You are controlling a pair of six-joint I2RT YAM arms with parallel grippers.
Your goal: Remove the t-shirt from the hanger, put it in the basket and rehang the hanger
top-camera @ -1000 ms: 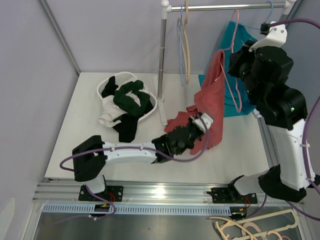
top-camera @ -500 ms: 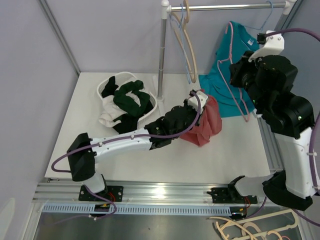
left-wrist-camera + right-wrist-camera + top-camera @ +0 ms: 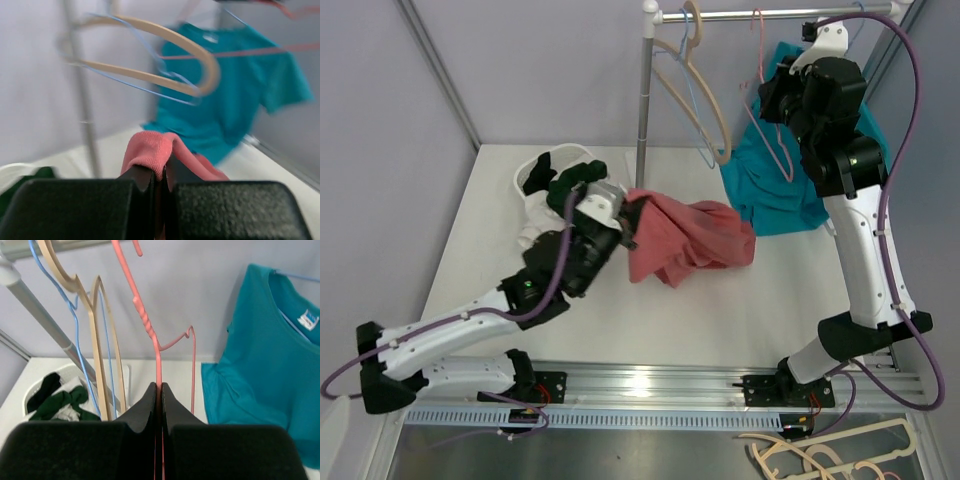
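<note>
The red t-shirt [image 3: 690, 240] is off its hanger and trails over the table. My left gripper [image 3: 623, 222] is shut on one edge of it; the pinched fold [image 3: 152, 150] shows in the left wrist view. My right gripper [image 3: 772, 95] is shut on the bare pink hanger [image 3: 765, 140], holding it up near the rail [image 3: 770, 14]. In the right wrist view the hanger's stem [image 3: 150, 335] runs up from between the jaws, its hook by the rail. A teal t-shirt [image 3: 785, 170] hangs on a blue hanger at the right.
A white basket [image 3: 535, 180] with dark green and white clothes stands at the back left. A beige hanger [image 3: 705, 100] and a blue wire hanger [image 3: 685, 95] hang from the rail by the rack's upright pole [image 3: 644, 110]. More hangers [image 3: 820, 455] lie below the table's front.
My left gripper has pulled the red t-shirt left and clear of the pink hanger. My right gripper has held the bare hanger up near the rail.
</note>
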